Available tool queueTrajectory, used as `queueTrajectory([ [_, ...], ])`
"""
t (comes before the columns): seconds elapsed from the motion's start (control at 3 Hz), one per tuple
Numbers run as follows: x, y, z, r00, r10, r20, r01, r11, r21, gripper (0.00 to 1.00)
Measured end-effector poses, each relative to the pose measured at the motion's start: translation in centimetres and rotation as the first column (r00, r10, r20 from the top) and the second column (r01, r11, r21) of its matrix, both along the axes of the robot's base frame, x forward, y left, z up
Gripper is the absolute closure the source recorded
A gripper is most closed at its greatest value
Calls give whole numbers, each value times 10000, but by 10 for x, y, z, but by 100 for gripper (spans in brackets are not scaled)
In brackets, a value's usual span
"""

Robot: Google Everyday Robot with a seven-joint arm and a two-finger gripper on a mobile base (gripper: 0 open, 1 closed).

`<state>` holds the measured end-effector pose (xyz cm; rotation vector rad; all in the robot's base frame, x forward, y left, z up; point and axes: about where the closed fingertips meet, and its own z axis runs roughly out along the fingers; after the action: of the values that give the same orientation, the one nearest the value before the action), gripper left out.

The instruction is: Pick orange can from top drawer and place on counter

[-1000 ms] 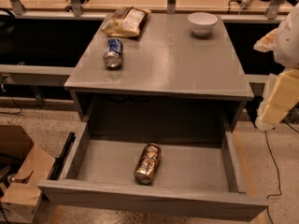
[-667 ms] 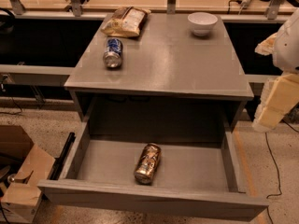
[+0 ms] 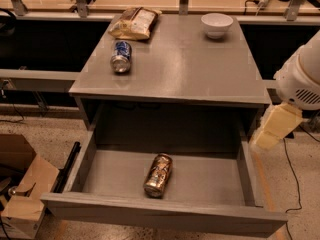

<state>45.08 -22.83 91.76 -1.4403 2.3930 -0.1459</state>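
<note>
Counter (image 3: 190, 69) edge overhangs top drawer (image 3: 165, 216) holding orange can (image 3: 158, 175); end effector (image 3: 272, 129) beside right wall, state unclear.

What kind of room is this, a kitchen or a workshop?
Probably a lab or test space, not a home kitchen: a lone grey cabinet on speckled floor, loose cables, a cardboard box. The robot's gripper hangs right of the open drawer holding an orange can.

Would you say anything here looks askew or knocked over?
Both cans lie on their sides: the orange can in the open top drawer, the blue-and-white can on the counter. No spill shows. The gripper hangs right of the drawer.
</note>
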Motion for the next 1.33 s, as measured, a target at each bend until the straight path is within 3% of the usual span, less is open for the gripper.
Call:
queueTrajectory([
  [0.33, 7, -1, -32, 9957, -606, -698, 607, 9982, -10, 0],
  [1.0, 9, 9, -47, 9910, -917, -977, 896, 9956, -258, 0],
  [1.33, 8, 32, -86, 9753, -1207, -1849, 1201, 9927, -145, 0],
])
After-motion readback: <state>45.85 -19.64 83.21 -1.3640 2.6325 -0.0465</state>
